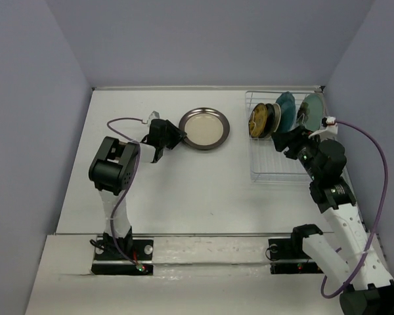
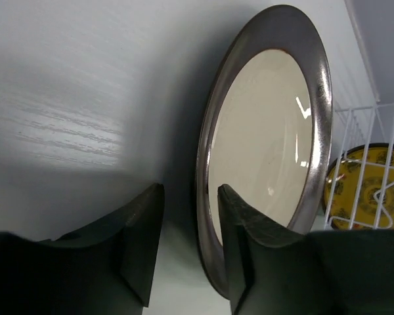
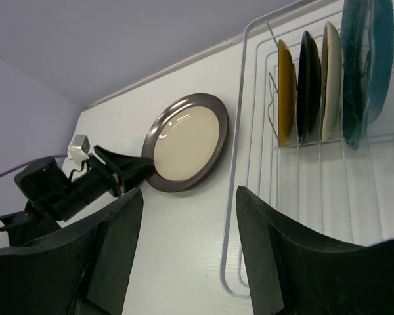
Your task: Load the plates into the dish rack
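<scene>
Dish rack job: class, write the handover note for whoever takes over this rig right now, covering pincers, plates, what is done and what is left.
Left pincer: open, at the rim of the silver-rimmed cream plate, not closed on it.
Right pincer: open, empty, over the dish rack.
Done: five plates stand upright in the rack.
Left: the silver-rimmed plate lies flat on the table, left of the rack; grip it and slot it in.

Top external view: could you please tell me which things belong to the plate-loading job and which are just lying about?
Job: silver-rimmed cream plate; dish rack; in it amber plate, black plate, tan plate, dark teal plate, pale teal plate.
Other: purple cables, table.
</scene>
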`<state>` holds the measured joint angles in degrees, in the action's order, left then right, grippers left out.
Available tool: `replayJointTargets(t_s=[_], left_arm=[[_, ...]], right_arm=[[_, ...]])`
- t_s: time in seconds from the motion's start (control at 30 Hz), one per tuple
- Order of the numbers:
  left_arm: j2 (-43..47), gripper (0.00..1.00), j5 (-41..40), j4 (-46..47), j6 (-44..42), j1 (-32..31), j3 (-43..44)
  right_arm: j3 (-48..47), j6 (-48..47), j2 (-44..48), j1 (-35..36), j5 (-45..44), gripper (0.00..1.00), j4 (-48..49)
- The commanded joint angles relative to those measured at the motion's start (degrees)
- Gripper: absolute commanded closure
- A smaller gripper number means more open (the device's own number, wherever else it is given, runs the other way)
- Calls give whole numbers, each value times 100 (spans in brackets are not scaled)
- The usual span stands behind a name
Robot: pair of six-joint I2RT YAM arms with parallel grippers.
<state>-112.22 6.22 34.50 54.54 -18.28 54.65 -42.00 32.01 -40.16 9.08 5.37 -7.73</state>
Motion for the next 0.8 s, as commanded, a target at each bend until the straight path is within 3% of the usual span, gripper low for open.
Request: replayJointTargets(t_s=[0.0,0.03,0.13,0.27,0.43,0.57,0.67,0.77], left_arm=[[-325,61,222,478,197,-17,291],[-370,72,239,531,214,-9,292],[-458,94,353,803,311,53,213],[-195,94,556,1567,434,228,-314],[815,94,740,2657,654,422,-1596],[1641,94,1004,3167,899,431,-2396],[2300,94,1232,3581,1058,431,-3021],[3038,94,1347,3292,953,431,-3338]], right_arm=[[95,227,9,23,412,36,482],[104,253,-44,23,534,36,509],[95,323,-176,23,1034,36,667],[60,350,-501,76,1730,33,992],[-124,341,-1177,444,2047,27,1230],[-484,61,-1845,1330,1593,21,1142],[-678,-28,-2311,1482,1231,20,1019],[-748,-107,-2654,1535,923,18,896]])
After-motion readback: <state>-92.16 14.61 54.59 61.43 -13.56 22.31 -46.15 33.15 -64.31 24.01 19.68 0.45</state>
